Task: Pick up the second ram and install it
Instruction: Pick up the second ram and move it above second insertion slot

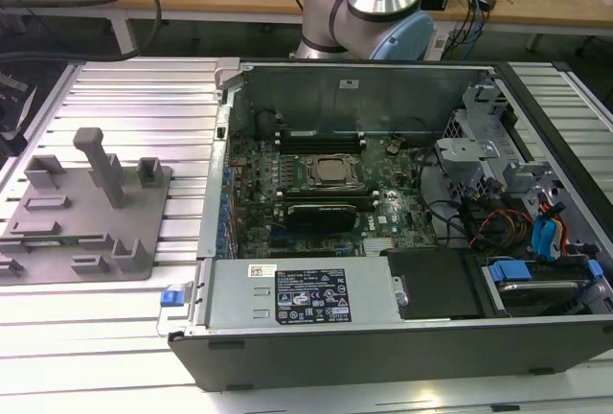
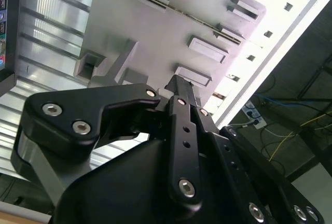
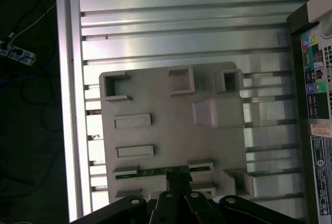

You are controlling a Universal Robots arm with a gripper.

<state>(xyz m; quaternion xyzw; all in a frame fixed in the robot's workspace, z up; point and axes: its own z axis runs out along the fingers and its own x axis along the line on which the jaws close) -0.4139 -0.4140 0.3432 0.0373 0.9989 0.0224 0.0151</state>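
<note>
The second ram (image 3: pixel 150 171) is a thin green stick standing on edge in a slot of the grey plastic tray (image 3: pixel 171 130); in the second wrist view the ram (image 2: pixel 202 21) shows as a narrow line across the tray (image 2: pixel 119 11). In both wrist views my gripper (image 3: pixel 178 176) hangs well above the tray, off to one side of the ram's slot and apart from the stick. Its black fingers (image 2: pixel 181 86) are shut together with nothing between them. In the exterior view the tray (image 1: pixel 57 213) lies at the left, beside the open computer case (image 1: pixel 383 241).
An upright post (image 1: pixel 101 160) rises from the tray. The motherboard with its silver-capped processor (image 1: pixel 332 172) lies inside the case, with drive cages and cables at the exterior view's right. Ribbed aluminium table (image 1: pixel 144 98) surrounds both. My arm's base (image 1: pixel 369 11) stands behind the case.
</note>
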